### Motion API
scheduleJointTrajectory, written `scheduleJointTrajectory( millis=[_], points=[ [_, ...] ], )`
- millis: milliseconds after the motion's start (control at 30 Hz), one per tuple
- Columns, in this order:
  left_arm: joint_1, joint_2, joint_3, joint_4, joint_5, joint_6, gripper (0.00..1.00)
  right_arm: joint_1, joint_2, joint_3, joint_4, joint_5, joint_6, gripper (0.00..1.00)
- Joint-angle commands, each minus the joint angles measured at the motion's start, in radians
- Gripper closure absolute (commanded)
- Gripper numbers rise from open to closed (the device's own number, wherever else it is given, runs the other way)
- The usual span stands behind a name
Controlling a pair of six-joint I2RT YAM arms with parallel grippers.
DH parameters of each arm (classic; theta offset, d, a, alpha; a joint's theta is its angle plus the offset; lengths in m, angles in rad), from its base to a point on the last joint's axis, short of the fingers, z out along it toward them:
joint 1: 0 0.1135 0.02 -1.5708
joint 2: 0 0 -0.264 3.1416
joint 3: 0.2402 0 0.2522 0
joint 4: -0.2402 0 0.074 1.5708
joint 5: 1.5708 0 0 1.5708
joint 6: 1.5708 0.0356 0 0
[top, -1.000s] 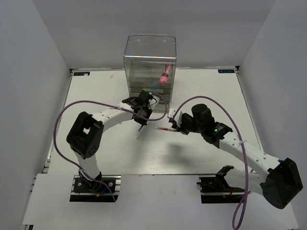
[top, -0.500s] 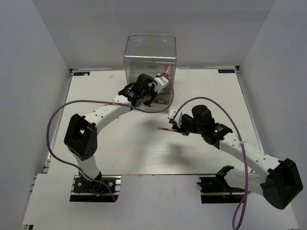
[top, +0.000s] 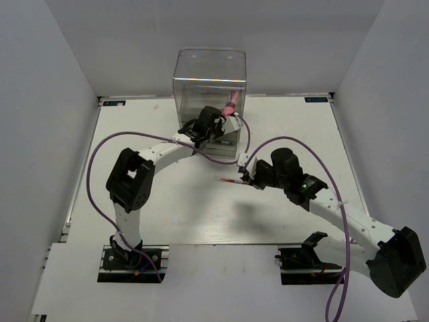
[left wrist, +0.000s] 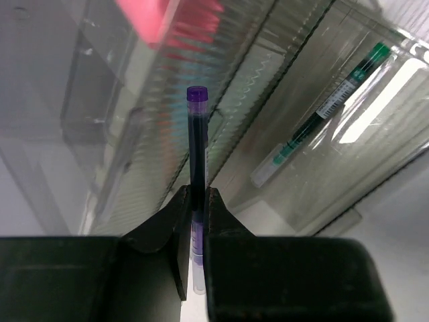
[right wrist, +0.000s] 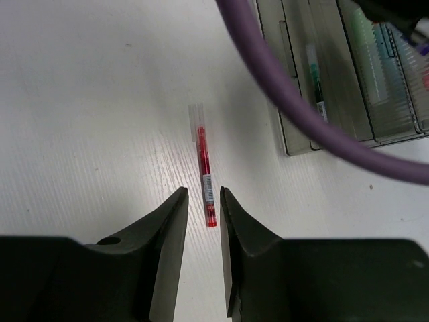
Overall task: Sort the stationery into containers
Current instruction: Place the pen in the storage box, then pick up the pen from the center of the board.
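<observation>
The clear organizer [top: 209, 80] stands at the back of the table, with a pink tube [top: 230, 104] leaning in its top bin. My left gripper [top: 223, 125] is right at the organizer's drawer front, shut on a thin purple pen [left wrist: 196, 147] that points at the drawers [left wrist: 281, 100]. A green pen [left wrist: 328, 111] lies in one drawer and also shows in the right wrist view [right wrist: 316, 84]. My right gripper [top: 247, 177] is partly open, well above a red pen [right wrist: 206, 171] lying on the table [top: 281, 127]. The pen's near end lies well below my right gripper's [right wrist: 203, 194] fingertips.
The red pen [top: 232, 181] lies just in front of the organizer's drawers [right wrist: 322, 74]. A purple cable [right wrist: 301, 107] of the left arm crosses the right wrist view. White walls enclose the table at the back and both sides.
My left arm has swung from the table's middle up and back to the organizer's front, carrying the purple pen. My right gripper has stayed over the red pen.
</observation>
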Motion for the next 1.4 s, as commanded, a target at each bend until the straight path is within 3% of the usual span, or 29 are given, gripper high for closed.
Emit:
scheduleJointTrajectory(
  millis=[0,133,167,267,300,333,467,500,667,800,867,933,1067,1133,1367],
  points=[
    [0.003,0.038,0.051,0.03,-0.034,0.088,1.0,-0.002,-0.034,-0.012,0.044,-0.005,0.017,0.68],
    [0.003,0.069,0.051,0.048,-0.043,0.091,0.95,-0.002,-0.032,-0.02,0.05,0.0,0.017,0.65],
    [0.003,0.069,0.051,0.069,-0.043,0.091,0.82,-0.004,-0.032,-0.021,0.053,0.002,0.018,0.62],
    [0.003,0.055,0.022,0.108,-0.067,0.091,0.64,-0.002,-0.026,-0.025,0.054,0.005,0.018,0.57],
    [-0.006,0.042,0.011,0.118,-0.067,0.077,0.42,-0.001,-0.026,-0.025,0.054,0.006,0.019,0.57],
    [-0.006,0.023,0.011,0.129,-0.081,0.068,0.35,-0.001,-0.026,-0.023,0.056,0.009,0.019,0.56],
    [-0.015,-0.034,-0.013,0.139,-0.07,0.005,0.26,-0.002,-0.025,-0.025,0.053,0.011,0.017,0.54],
    [-0.015,-0.047,-0.025,0.139,-0.07,-0.009,0.18,-0.004,-0.025,-0.026,0.05,0.011,0.018,0.54],
    [-0.015,-0.152,-0.067,0.128,-0.061,-0.137,0.1,-0.004,-0.022,-0.031,0.035,0.009,0.009,0.54],
    [-0.015,-0.274,-0.099,0.029,-0.072,-0.45,0.01,-0.004,0.003,-0.034,0.025,0.006,0.006,0.56],
    [-0.006,-0.348,-0.11,-0.041,-0.023,-0.626,0.01,-0.001,0.046,-0.026,0.019,0.011,0.005,0.57],
    [0.005,-0.4,-0.163,-0.124,0.011,-0.71,0.01,0.005,0.11,-0.005,0.002,0.005,0.005,0.57],
    [0.005,-0.572,-0.363,-0.08,0.109,-0.813,0.01,0.011,0.256,0.07,-0.028,0.011,0.006,0.56],
    [0.005,-0.676,-0.471,-0.034,0.097,-0.86,0.01,0.008,0.361,0.136,-0.036,0.049,0.008,0.47],
    [0.005,-0.822,-0.582,0.023,0.035,-0.868,0.01,0.004,0.56,0.265,-0.007,0.138,-0.018,0.41]
  ],
)
